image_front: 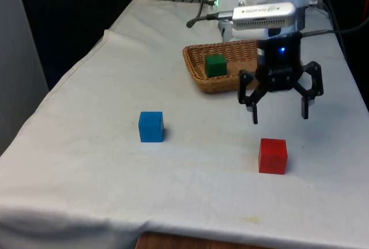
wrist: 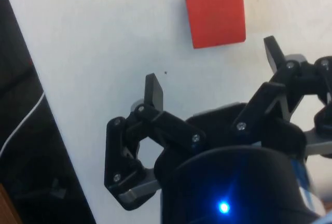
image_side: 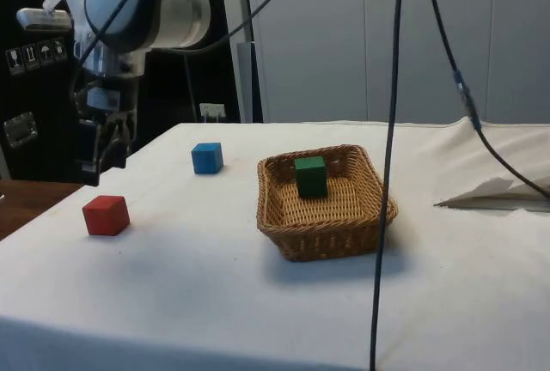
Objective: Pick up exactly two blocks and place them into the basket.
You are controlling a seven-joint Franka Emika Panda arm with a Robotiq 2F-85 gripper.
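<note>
A red block (image_front: 273, 155) (image_side: 106, 215) (wrist: 216, 12) lies on the white cloth near the table's front edge. My gripper (image_front: 280, 115) (image_side: 100, 161) (wrist: 212, 68) hangs open above the cloth, a little behind the red block and apart from it, with nothing between its fingers (wrist: 153, 92). A green block (image_front: 215, 65) (image_side: 310, 175) rests inside the wicker basket (image_front: 203, 78) (image_side: 320, 232), which stands just behind the gripper towards the front view's left. A blue block (image_front: 151, 126) (image_side: 207, 157) sits on the cloth to the front view's left of the red one.
The table's edge (wrist: 41, 110) runs close beside the gripper in the wrist view, with dark floor beyond. Black cables (image_side: 391, 130) hang down in the side view in front of the basket. A fold of cloth (image_side: 494, 186) lies bunched at the side view's right.
</note>
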